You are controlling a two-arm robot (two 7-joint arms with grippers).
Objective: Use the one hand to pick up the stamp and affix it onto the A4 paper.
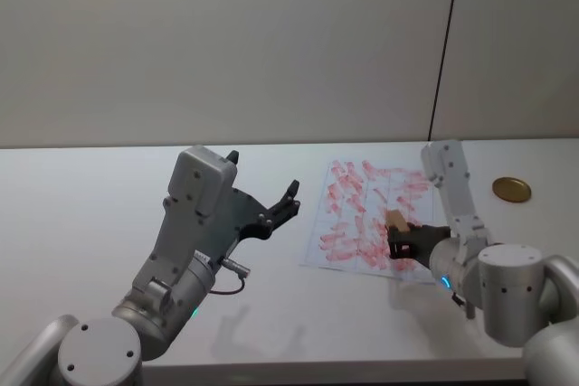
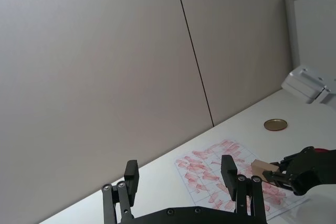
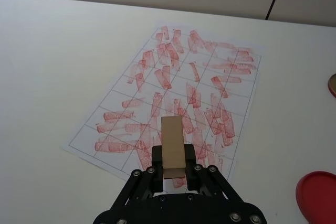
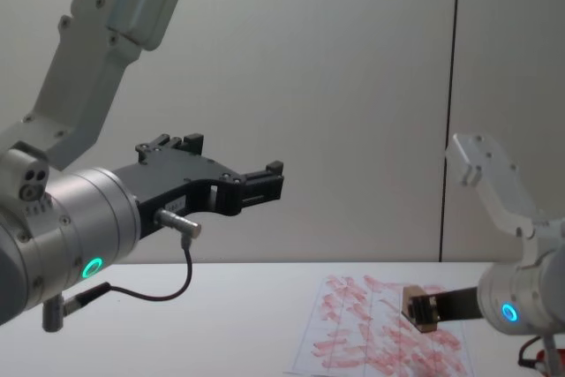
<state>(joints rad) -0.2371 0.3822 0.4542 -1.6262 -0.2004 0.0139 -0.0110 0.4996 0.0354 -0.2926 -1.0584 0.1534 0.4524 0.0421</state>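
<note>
On the right half of the white table (image 1: 90, 223) lies one A4 paper (image 1: 355, 207), closer to the far edge than the near one, its grid crowded with red marks. There is one stamp (image 3: 172, 145), a pale block pinched between the two black fingers of the right gripper (image 3: 173, 158), which is the one hand at work. The stamp sits over the sheet's right part, about midway between its near and far edges; whether it touches the paper cannot be told. That arm's wrist sits low over the table, with its white link angled up behind it and its fingers reaching toward the far edge. One brass disc (image 1: 511, 189) rests toward the far right corner, and one red pad (image 3: 317, 198) lies right of the paper. The left gripper (image 1: 262, 176) hangs raised above the table's left half, fingers spread wide and empty
</note>
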